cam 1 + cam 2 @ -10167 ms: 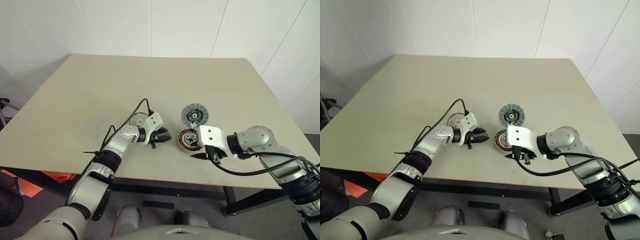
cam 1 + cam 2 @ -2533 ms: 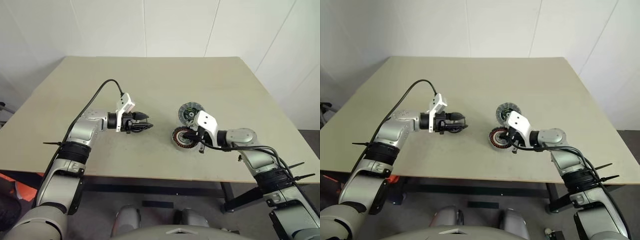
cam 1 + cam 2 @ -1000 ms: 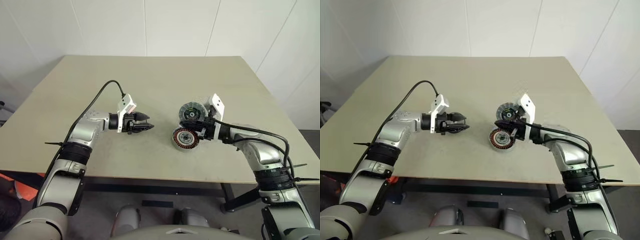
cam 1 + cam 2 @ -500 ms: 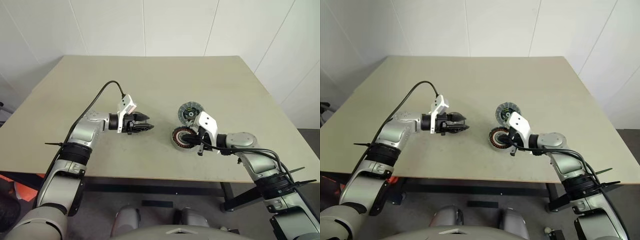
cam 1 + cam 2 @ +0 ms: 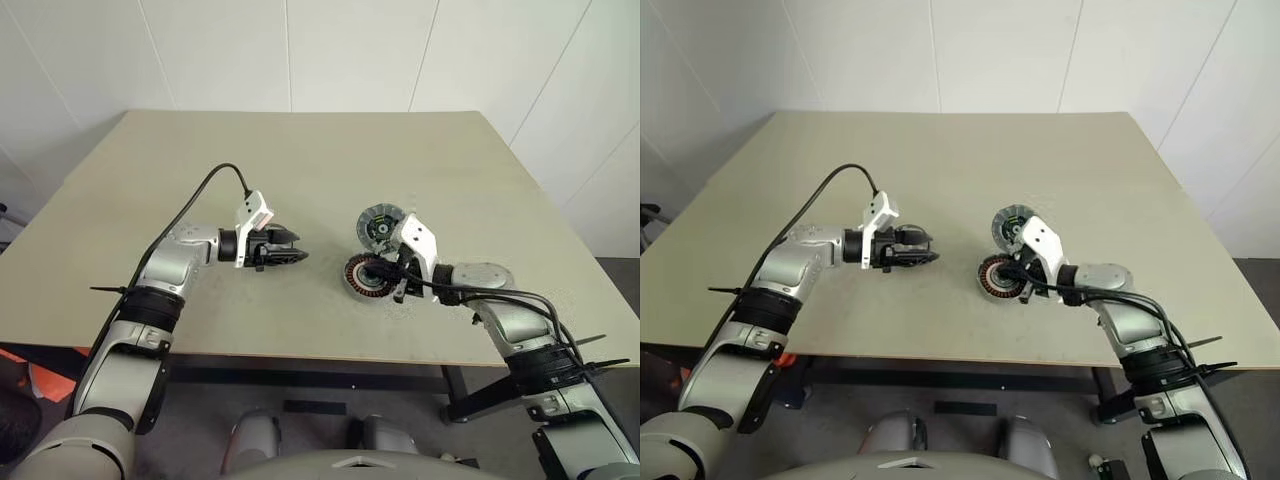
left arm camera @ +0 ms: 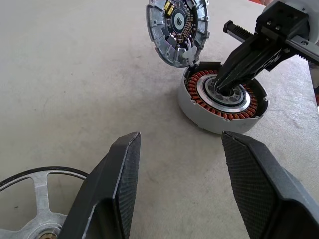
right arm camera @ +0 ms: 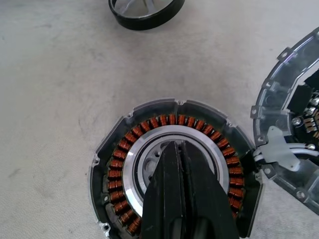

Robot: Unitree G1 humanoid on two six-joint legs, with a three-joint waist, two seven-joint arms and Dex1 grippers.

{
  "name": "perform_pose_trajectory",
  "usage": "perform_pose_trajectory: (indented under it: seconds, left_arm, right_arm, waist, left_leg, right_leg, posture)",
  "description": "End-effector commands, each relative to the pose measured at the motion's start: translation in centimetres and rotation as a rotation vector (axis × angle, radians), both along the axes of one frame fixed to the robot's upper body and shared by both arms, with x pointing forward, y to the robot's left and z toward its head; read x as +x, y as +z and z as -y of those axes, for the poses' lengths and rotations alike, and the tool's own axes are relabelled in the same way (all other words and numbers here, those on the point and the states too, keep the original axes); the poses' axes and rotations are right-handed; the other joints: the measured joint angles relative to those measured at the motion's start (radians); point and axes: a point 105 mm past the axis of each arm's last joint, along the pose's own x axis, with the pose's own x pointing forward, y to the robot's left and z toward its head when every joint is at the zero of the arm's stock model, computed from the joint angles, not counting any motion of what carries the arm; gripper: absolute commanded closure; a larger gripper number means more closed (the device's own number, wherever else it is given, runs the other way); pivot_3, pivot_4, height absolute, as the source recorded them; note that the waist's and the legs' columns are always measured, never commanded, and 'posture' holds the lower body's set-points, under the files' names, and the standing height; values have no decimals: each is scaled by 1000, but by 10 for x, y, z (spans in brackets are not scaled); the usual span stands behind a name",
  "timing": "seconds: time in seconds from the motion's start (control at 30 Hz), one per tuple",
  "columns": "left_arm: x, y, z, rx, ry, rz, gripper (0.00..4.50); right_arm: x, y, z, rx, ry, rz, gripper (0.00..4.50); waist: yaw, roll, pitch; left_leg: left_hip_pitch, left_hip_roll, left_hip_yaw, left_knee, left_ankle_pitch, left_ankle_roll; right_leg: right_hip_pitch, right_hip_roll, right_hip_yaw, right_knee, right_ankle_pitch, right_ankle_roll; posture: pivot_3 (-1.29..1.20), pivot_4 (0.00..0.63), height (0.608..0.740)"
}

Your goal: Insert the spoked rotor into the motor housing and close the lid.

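1. Motor housing [image 5: 368, 276] sits on the beige surface [image 5: 300, 180], right of centre and toward the near edge; copper windings ring a silver hub.
2. Lid [image 5: 382, 226] stands tilted at the housing's far side, touching its rim, with the green-and-black centre facing up and outward.
3. Right tool [image 7: 180, 164] has its fingers pressed together, and their tips are down in the housing's hub opening. Nothing is held between them.
4. Left tool [image 5: 296, 256] hovers left of the housing, well apart from it, pointing right toward it. Its fingers [image 6: 122, 169] stand apart with nothing between them.
5. Spoked rotor [image 6: 40, 199] lies flat on the surface beneath the left tool, by its left finger in the left wrist view; silver spokes and a dark outer rim show. From the right wrist view it lies well beyond the housing.
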Motion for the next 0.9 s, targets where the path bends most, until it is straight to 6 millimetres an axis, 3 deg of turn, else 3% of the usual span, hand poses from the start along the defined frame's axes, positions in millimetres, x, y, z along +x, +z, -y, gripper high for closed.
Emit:
perform_pose_trajectory:
  seconds: [0.03,0.17,0.53,0.73,0.9]
  left_arm:
    - [1,13,1,-9,-12,58,1737]
    - [1,14,1,-9,-10,60,1737]
    - [2,15,2,-10,-9,63,1737]
    - [2,14,2,-12,-8,61,1737]
    - [1,13,2,-11,-6,61,1737]
  right_arm:
    - [5,1,5,-43,-15,52,4470]
    - [8,-1,9,-46,-40,59,4470]
    - [-7,-7,4,-49,-6,6,4470]
    - [5,53,-13,331,-56,12,4470]
    - [5,37,-9,214,-55,9,4470]
  waist:
    - [0,0,0]
    - [0,0,0]
    - [0,0,0]
    - [-3,0,0]
    - [3,0,0]
  left_leg:
    - [0,0,0,0,0,0]
    - [0,0,0,0,0,0]
    - [1,0,0,0,0,0]
    - [0,0,0,0,0,1]
    - [1,0,0,0,0,0]
  right_leg:
    - [0,0,0,0,0,0]
    - [0,0,0,0,-2,3]
    - [1,0,0,0,0,0]
    - [0,0,0,0,0,0]
    - [0,0,0,0,0,0]
  posture:
    - [0,0,740]
    - [0,0,740]
    - [0,0,740]
    - [0,0,740]
    - [0,0,740]
